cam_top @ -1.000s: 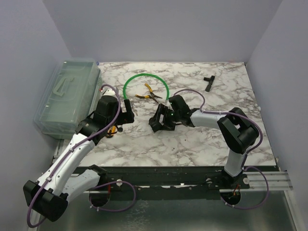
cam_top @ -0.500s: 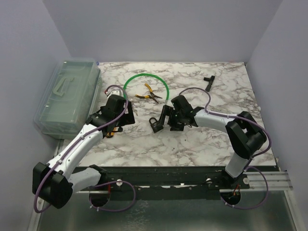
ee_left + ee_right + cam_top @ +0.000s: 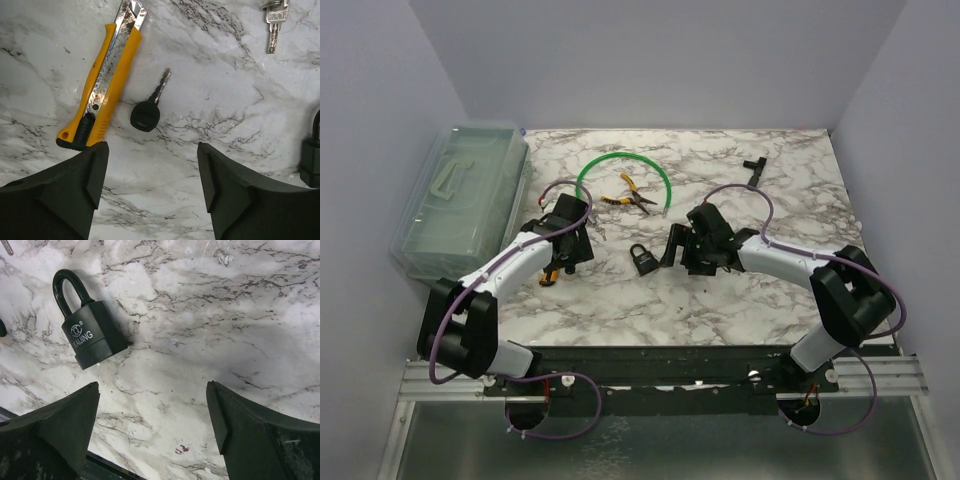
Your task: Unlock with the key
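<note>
While left claw [image 3: 151, 149] and right claw [image 3: 152, 387] stand released, the key [image 3: 274, 20] lies untouched. The padlock [image 3: 92, 335] rests on the desk [image 3: 210, 315].

The bench [image 3: 225, 110] has a smooth, glossy top in a white and grey marble pattern. The key [image 3: 274, 22] has a black plastic head and a silvery metal blade. The padlock [image 3: 95, 335] is matt black with white printed lettering. The utility knife [image 3: 107, 80] has a yellow plastic body and a stained, worn metal rail. The left end effector [image 3: 151, 167] and right end effector [image 3: 152, 410] appear to be matt black plastic.
</note>
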